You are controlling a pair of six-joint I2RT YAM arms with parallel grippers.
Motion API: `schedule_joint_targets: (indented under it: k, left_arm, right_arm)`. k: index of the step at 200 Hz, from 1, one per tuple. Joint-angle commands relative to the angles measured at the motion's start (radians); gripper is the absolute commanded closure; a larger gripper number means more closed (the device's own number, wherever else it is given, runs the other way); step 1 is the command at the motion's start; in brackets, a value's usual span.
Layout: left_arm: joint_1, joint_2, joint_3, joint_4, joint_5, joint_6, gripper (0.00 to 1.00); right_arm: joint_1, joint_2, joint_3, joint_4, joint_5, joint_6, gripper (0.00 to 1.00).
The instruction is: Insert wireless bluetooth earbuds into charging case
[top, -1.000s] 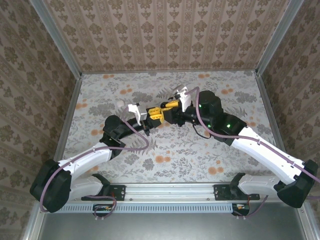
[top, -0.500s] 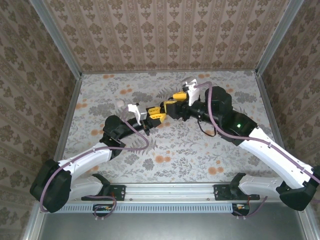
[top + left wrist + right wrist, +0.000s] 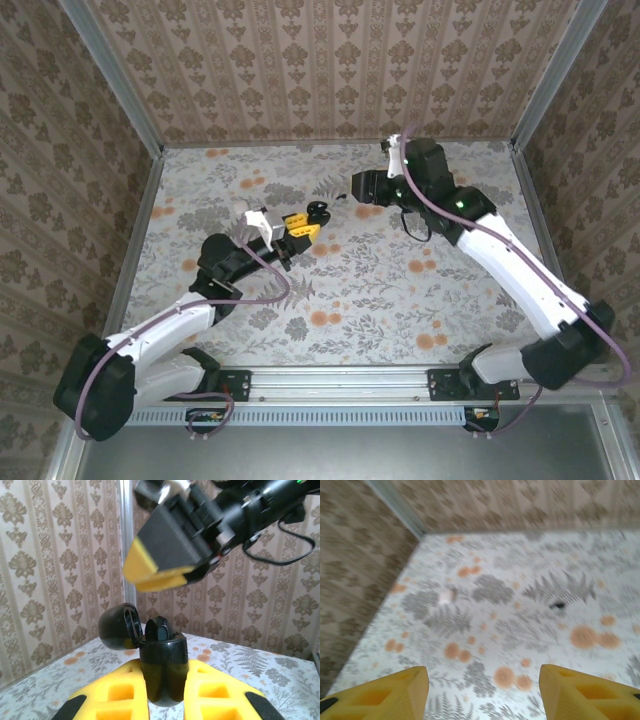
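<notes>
Floral-patterned tabletop (image 3: 485, 630) under walls of brown-patterned paper. The charging case (image 3: 162, 655) is glossy black and upright, its round lid (image 3: 117, 627) flipped open to one side, with a rounded black piece standing in its mouth. The left claw (image 3: 163, 676) is clenched on the case's lower body, yellow fingers on either side. The right claw (image 3: 482, 675) is spread wide and empty, hovering to the right of the case. A tiny dark earbud (image 3: 559, 605) lies on the table, well beyond the right claw's fingers.
</notes>
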Motion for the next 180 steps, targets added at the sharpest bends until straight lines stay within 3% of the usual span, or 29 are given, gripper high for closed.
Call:
schedule_joint_targets:
  k: [1, 109, 180]
  left_arm:
    - [0.023, -0.022, -0.021, -0.023, -0.021, 0.022, 1.0]
    - [0.1, -0.008, -0.067, -0.005, -0.002, 0.017, 1.0]
    - [0.11, 0.05, -0.077, 0.061, 0.013, -0.007, 1.0]
  right_arm:
    - [-0.039, 0.116, 0.069, -0.123, -0.001, 0.048, 0.4]
    - [-0.078, 0.743, 0.47, -0.192, -0.045, 0.159, 0.54]
    - [-0.078, 0.994, 0.712, -0.298, 0.032, 0.176, 0.59]
